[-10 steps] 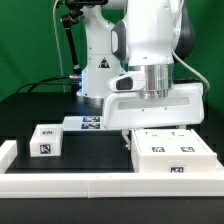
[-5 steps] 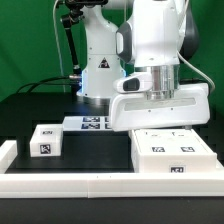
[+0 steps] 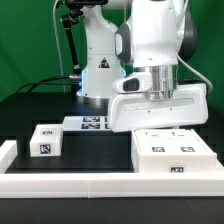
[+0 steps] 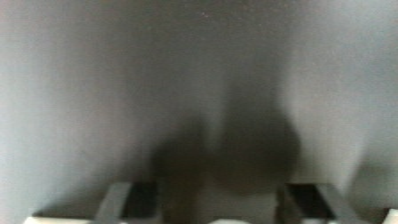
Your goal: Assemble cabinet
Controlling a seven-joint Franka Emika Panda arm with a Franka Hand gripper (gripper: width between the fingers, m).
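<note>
The fingers [image 4: 125, 200] of the gripper [image 4: 217, 205] stand partly closed, still closing behind the tagged white drawer blocks, though the wrist view is blurred. It sits low beside the drawer blocks [image 3: 172, 152]. A careless move could let it knock them.

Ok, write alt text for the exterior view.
A white gripper hand hangs beneath the robot arm's wrist, over tagged white drawer blocks at the exterior view's right. Another drawer block lies at that view's left, behind a white rail.

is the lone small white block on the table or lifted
on the table: the small white block sits flat on the black tabletop, nothing touching it
</note>
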